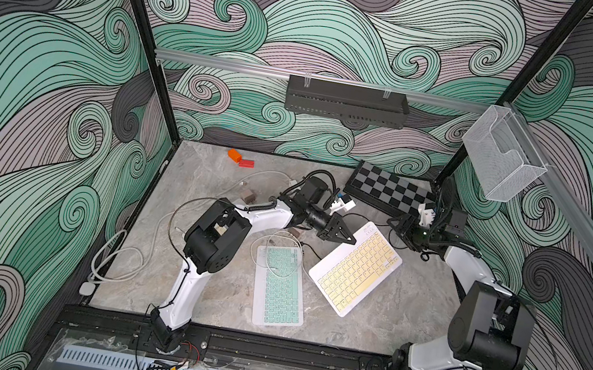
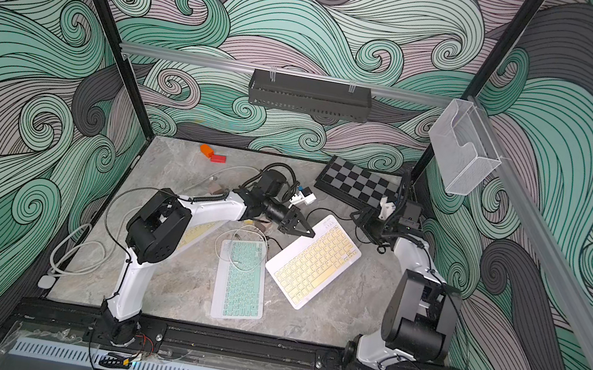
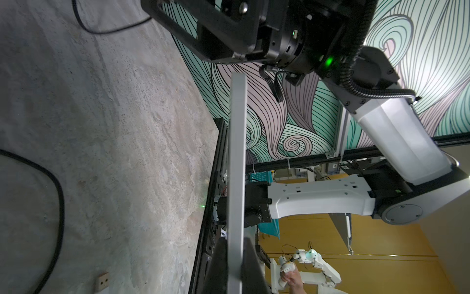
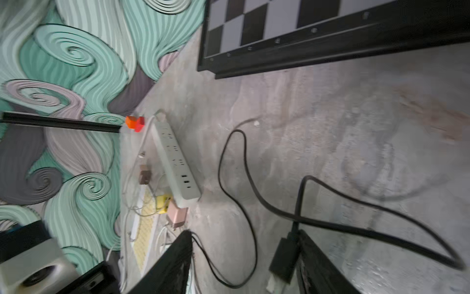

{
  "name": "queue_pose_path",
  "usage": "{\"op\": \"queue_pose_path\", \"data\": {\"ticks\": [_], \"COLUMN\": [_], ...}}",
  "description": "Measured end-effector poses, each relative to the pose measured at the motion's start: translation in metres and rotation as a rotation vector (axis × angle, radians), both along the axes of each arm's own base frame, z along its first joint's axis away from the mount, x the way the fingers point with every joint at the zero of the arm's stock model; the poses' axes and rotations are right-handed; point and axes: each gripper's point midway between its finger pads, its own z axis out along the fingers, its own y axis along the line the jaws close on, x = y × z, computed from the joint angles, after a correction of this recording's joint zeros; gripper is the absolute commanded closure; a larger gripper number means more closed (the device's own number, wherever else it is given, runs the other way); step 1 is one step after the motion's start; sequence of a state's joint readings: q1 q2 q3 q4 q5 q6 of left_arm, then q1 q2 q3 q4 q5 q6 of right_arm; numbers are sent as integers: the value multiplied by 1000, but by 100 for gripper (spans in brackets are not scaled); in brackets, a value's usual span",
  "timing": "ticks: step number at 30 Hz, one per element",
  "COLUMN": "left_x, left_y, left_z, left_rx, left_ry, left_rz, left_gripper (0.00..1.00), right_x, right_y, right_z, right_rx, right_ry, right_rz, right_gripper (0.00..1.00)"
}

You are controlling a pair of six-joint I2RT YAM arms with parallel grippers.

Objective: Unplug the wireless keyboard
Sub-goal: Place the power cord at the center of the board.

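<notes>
The wireless keyboard (image 1: 356, 269) (image 2: 314, 262) is white with yellow keys and lies slanted at mid-table. My left gripper (image 1: 349, 239) (image 2: 309, 233) is shut on its far left corner. In the left wrist view the keyboard (image 3: 236, 165) shows edge-on between the fingers (image 3: 218, 267) of that gripper (image 3: 235, 267). My right gripper (image 1: 390, 222) (image 4: 241, 259) is open at the keyboard's far end. A black cable (image 4: 244, 163) loops over the table, and its plug (image 4: 283, 257) lies against one right finger (image 4: 315, 262). I cannot tell whether the plug sits in the keyboard.
A green keyboard (image 1: 279, 287) with a white cable on it lies next to the yellow one. A chessboard (image 1: 387, 191) stands at the back right. Behind the left arm are a white power strip (image 4: 175, 163), a pink charger (image 4: 176, 215), brown adaptors (image 1: 247, 197) and orange and red blocks (image 1: 240, 158).
</notes>
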State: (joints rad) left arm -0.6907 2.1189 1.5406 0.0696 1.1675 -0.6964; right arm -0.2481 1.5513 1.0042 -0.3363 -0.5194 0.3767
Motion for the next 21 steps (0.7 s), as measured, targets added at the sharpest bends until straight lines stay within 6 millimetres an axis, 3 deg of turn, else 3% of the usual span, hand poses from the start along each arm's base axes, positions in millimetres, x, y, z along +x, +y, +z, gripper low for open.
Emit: {"op": "queue_pose_path", "data": {"ticks": [5,10,15,21], "left_x": [0,-8,-19,-21], "left_y": [-7,-23,-36,-50], "left_z": [-2,-14,-45,-79], "left_rx": [30,71,143,216], "left_ry": [-47,-83,-73,-71], "left_rz": [11,1,-9,-1], "left_gripper": [100,100,100,100], "right_x": [-17,-22,-15,-23], "right_y": [-12,-20,-30,-44], "right_z": [-11,6,22,15], "right_rx": [-92,-152,-204,-267], "right_ry": [78,64,59,94], "right_rz": [-31,-50,-65,-105], "right_gripper": [29,21,18,17]}}
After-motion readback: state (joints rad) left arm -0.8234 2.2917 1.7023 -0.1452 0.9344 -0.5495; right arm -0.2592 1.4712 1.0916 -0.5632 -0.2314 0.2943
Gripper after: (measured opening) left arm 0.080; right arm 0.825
